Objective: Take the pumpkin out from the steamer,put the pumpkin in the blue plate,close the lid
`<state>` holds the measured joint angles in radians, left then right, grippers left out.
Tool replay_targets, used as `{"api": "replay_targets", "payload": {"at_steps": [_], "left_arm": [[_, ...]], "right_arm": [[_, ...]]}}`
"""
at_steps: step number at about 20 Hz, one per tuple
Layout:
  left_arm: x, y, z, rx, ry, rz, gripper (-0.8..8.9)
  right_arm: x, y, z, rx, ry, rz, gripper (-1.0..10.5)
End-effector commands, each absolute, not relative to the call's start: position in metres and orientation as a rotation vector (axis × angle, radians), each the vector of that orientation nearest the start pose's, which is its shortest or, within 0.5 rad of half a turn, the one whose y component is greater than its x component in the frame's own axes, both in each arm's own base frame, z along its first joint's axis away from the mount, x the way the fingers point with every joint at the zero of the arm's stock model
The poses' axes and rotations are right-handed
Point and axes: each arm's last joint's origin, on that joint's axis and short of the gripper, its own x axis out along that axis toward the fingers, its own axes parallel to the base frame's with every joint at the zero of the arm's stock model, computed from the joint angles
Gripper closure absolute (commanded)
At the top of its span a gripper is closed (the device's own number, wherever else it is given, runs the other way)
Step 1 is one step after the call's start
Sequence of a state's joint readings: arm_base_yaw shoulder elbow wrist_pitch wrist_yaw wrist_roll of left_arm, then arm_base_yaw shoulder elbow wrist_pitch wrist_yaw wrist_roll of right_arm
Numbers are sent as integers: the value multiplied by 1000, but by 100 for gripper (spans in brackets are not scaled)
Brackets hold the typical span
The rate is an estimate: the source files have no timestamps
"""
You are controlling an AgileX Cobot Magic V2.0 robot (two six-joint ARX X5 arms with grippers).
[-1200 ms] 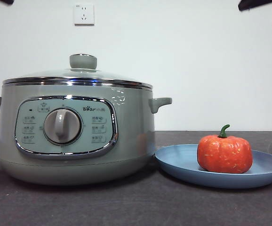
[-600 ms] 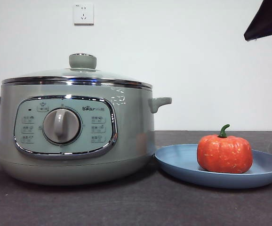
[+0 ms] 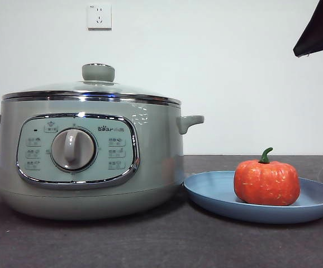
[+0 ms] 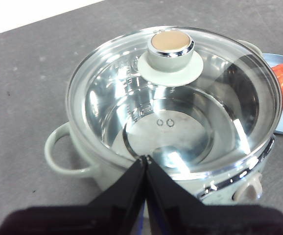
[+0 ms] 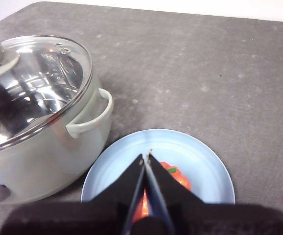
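Pumpkin (image 3: 266,183) — where?
— Upright on the blue plate (image 3: 212,192), at the steamer's (image 3: 156,167) 3 o'clock. Lid (image 4: 131,98) seated; pot empty under the glass.

Jaws?
— I read the left gripper (image 4: 146,159) pinched shut, empty, high over the pot. Right gripper (image 5: 146,156) shut, empty, above the plate.

Risks?
— A dropping arm could clip the knob and skew the lid, or nudge the pumpkin off.

Room?
— Dark grey speckled counter (image 3: 150,245), white wall, socket (image 3: 99,16) at 12 o'clock.

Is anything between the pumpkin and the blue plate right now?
No, the pumpkin already sits on the blue plate, and the lid is on the steamer. Nothing visible blocks anything.
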<state>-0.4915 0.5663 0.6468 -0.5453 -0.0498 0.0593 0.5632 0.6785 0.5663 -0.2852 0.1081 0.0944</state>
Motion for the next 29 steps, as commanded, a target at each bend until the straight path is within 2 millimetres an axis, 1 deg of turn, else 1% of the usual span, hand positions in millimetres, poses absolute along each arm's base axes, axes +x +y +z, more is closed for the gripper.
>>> {"api": "replay_targets", "payload": {"at_steps": [1, 3, 5, 7, 9, 12, 15, 16, 17, 29], "left_arm": [[95, -45, 286, 182, 372, -418, 815], [82, -32, 287, 143, 272, -352, 815], [75, -21, 276, 110, 160, -249, 815], [74, -13, 254, 94, 91, -150, 815], [76, -8, 226, 77, 84, -80, 815], [85, -4, 186, 41, 131, -35, 815], [93, -2, 158, 0, 194, -21, 815], [94, -1, 152, -8, 209, -20, 815], [94, -1, 148, -27, 217, -10, 815], [94, -1, 148, -30, 212, -5, 815]], "right_arm": [[132, 79, 263, -28, 400, 425, 945], [132, 79, 263, -29, 400, 425, 945], [132, 79, 263, -29, 400, 425, 945], [132, 79, 263, -29, 400, 425, 945], [132, 79, 263, -29, 400, 425, 945], [132, 79, 263, -29, 400, 425, 945], [131, 79, 262, -31, 406, 424, 945], [131, 79, 262, -31, 406, 424, 945], [131, 79, 262, -31, 406, 425, 945], [131, 79, 262, -34, 416, 424, 945]]}}
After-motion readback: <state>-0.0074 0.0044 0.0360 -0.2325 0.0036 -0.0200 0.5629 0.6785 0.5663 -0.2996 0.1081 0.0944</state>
